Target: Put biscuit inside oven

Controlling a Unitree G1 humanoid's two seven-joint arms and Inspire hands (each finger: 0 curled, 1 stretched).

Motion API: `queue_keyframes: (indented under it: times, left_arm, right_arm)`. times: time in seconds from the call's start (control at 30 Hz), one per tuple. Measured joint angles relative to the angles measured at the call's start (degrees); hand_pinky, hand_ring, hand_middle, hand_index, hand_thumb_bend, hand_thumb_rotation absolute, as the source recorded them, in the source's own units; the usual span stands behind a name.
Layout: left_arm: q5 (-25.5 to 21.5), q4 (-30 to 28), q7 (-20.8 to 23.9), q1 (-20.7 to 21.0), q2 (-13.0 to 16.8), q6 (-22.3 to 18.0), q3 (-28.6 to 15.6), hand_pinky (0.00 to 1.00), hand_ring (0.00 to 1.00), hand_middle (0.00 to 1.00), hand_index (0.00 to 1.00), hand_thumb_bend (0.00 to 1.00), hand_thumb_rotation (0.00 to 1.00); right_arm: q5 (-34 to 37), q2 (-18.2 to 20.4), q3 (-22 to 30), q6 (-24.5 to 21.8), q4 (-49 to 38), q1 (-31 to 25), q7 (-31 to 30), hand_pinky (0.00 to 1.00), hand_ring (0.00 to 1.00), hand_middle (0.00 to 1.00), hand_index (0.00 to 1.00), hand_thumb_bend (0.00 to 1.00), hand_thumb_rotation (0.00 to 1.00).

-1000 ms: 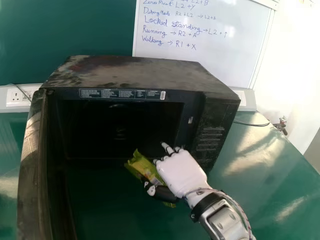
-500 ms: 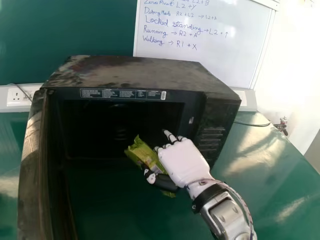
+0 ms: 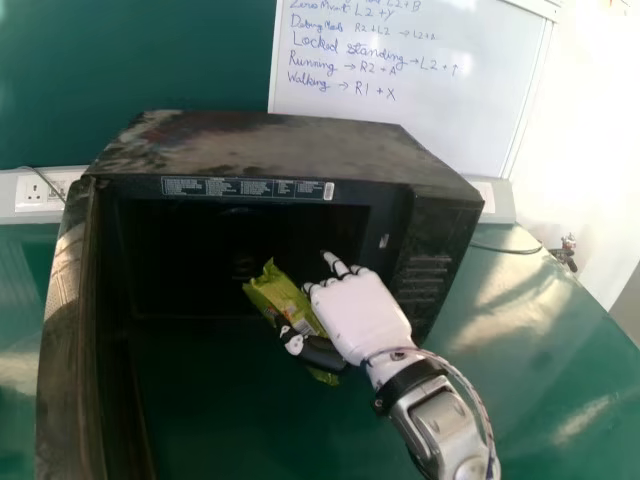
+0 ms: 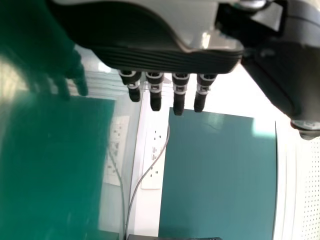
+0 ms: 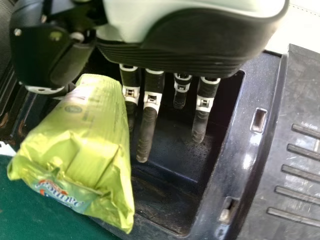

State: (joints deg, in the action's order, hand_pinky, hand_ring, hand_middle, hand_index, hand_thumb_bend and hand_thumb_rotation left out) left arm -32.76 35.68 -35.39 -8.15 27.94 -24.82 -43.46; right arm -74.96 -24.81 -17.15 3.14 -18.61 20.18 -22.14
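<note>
Presently, the right hand grips the biscuit packet between thumb and fingers at the open oven's mouth; advance it steadily, clear of the front frame, releasing only once wholly inside.

A yellow-green biscuit packet is slanting at the mouth of a black oven, standing open near the far edge of the desk.

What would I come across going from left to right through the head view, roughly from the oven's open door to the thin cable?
Open oven door → green biscuit packet → robot hand → thin cable
</note>
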Motion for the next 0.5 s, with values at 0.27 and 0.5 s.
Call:
queue_keyframes:
  times: [0.27, 0.5]
  left_arm:
    - [0.03, -0.25, 0.35, -0.01, 0.00, 0.31, 0.00, 0.00, 0.71, 0.77, 0.92, 0.21, 0.77]
    - [0.05, -0.61, 0.42, -0.12, -0.01, 0.31, 0.00, 0.00, 0.70, 0.78, 0.93, 0.18, 0.81]
  right_arm:
    - [0.06, 2.40, -1.55, -1.60, 6.49, 4.04, 2.52, 0.67, 0.61, 0.49, 0.49, 0.53, 0.00]
    - [1.29, 4.22, -3.05, -2.49, 12.89, 7.55, 5.77, 0.69, 0.65, 0.48, 0.52, 0.53, 0.00]
